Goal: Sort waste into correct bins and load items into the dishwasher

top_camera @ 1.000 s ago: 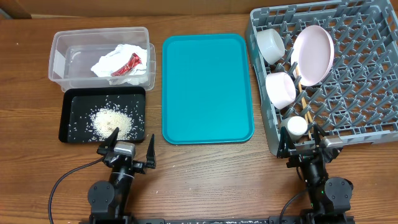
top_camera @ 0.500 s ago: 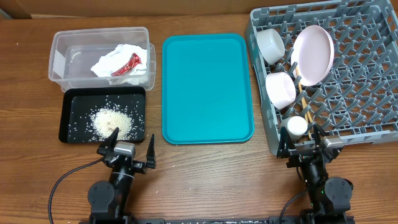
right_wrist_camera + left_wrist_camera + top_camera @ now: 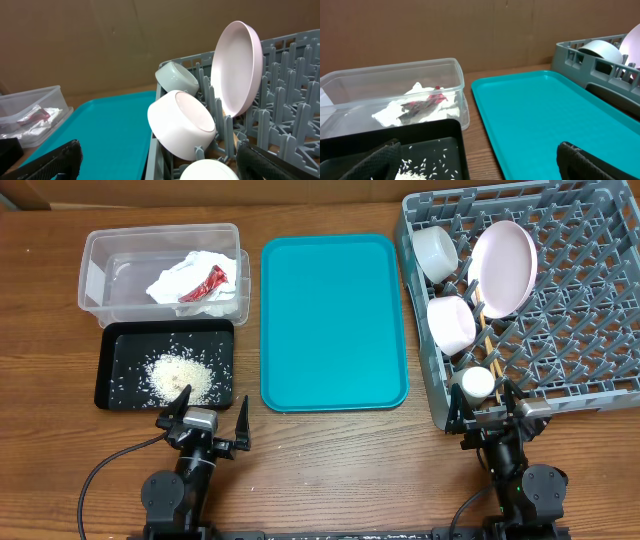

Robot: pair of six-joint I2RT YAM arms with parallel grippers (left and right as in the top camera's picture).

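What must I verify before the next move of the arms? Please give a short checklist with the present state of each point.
1. Wrapper and napkin inside the clear tub: ok.
2. Rice on the black tray: ok.
3. Plate, bowls and cup in the rack: ok.
4. Both chopsticks in the rack: cannot tell, the bowls partly hide them.
5. Left gripper and right gripper open, holding nothing: ok.

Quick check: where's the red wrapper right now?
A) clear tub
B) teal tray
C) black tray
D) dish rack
A: the red wrapper lies on the white napkin inside the clear tub.
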